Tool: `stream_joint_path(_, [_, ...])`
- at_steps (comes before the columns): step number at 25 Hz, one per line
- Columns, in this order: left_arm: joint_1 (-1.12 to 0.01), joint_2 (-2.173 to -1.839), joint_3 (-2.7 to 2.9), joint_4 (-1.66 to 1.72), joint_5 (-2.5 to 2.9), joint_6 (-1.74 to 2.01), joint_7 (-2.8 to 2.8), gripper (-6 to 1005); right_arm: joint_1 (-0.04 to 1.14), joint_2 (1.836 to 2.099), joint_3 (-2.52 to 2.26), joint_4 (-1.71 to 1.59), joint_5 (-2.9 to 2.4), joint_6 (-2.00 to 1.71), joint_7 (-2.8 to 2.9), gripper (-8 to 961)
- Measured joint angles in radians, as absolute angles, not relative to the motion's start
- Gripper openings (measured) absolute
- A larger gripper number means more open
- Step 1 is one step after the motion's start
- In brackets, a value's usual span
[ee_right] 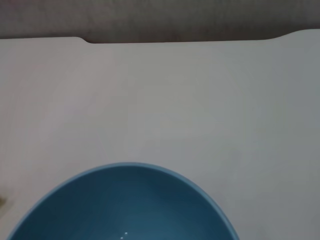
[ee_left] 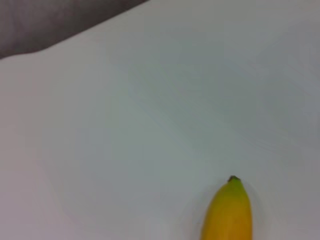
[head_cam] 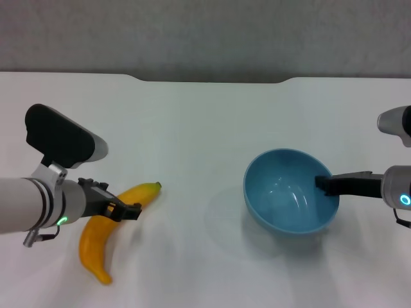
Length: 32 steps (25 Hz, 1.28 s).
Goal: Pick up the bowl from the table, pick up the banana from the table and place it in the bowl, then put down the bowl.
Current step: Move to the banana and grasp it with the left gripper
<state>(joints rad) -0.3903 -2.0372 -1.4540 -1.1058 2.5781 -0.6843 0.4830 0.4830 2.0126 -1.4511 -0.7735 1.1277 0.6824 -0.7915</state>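
Left gripper [head_cam: 126,210] jaws open at banana [head_cam: 103,234]; right gripper [head_cam: 323,184] jaws pinching bowl [head_cam: 282,204] rim.

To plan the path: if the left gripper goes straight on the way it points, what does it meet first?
The banana, almost at once: the left gripper, at the banana, points mostly downward.

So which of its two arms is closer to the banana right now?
The left. The left gripper is right at the banana, across its middle, on the robot's left side of the table. The right gripper is far off, at the rim of the bowl.
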Motion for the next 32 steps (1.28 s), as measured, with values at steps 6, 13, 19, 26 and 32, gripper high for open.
stream_joint_path(6, [-0.39,-2.035,-1.449,-1.068,2.587,-0.663,0.473,815,0.48,2.013,-1.451,-0.781,1.123,0.686,-0.791,49])
stream_joint_path(13, [-0.397,-2.037,-1.45,-1.046,2.608,-0.666,0.472,811,0.479,2.013,-1.451,-0.781,1.123,0.686,-0.791,53])
stream_joint_path(19, [-0.402,-2.034,-1.459,-1.031,2.609,-0.666,0.455,808,0.479,2.013,-1.451,-0.781,1.126,0.684,-0.796,56])
stream_joint_path(26, [-0.424,-2.032,-1.453,-0.996,2.611,-0.676,0.448,805,0.477,2.013,-1.451,-0.781,1.122,0.685,-0.796,60])
stream_joint_path(32, [-0.446,-2.035,-1.453,-0.969,2.611,-0.68,0.445,801,0.477,2.013,-1.453,-0.781,1.123,0.685,-0.797,64])
